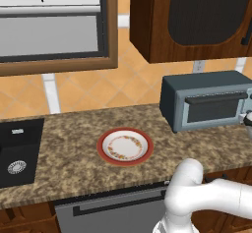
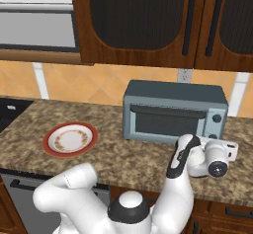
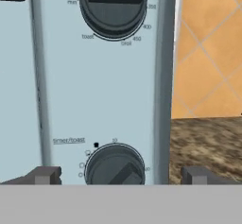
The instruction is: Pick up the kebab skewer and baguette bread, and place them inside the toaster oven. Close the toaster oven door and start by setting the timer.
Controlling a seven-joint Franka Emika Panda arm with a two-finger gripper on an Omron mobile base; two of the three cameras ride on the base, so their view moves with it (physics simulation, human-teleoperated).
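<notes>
Where the granite runs leftmost: sink: one dark basin (image 1: 19, 151) sunk into the speckled brown surface (image 1: 74, 143), a round metal drain in its bottom
plate: one, red-rimmed and white with a ring of small orange marks (image 1: 124, 146), lying flat on the surface between the sink and the oven, well apart from both; bare
toaster oven: one boxy blue-grey unit (image 2: 174, 110) standing on the surface against the orange tiled wall, under the dark wood cupboards
toaster oven door: one framed panel (image 2: 168, 121) with a dark glass window and a dark horizontal bar handle along its top, standing upright and flush with the oven's front, so shut
control panel: pale blue-grey strip at the oven's right end, carrying two dark round knobs, one above the other; the upper one (image 3: 113, 5) ringed with temperature figures and the words toast and broil, the lower one (image 3: 115, 166) labelled timer/toast with a black dot just above it
pincer: one (image 3: 118, 176), jaws spread wide with nothing between them, its two dark tips standing either side of the lower knob, just in front of the panel, not touching it as far as can be seen
arm: one white arm, bent low in front of the surface with the hand (image 2: 210, 159) at the oven's right end
</notes>
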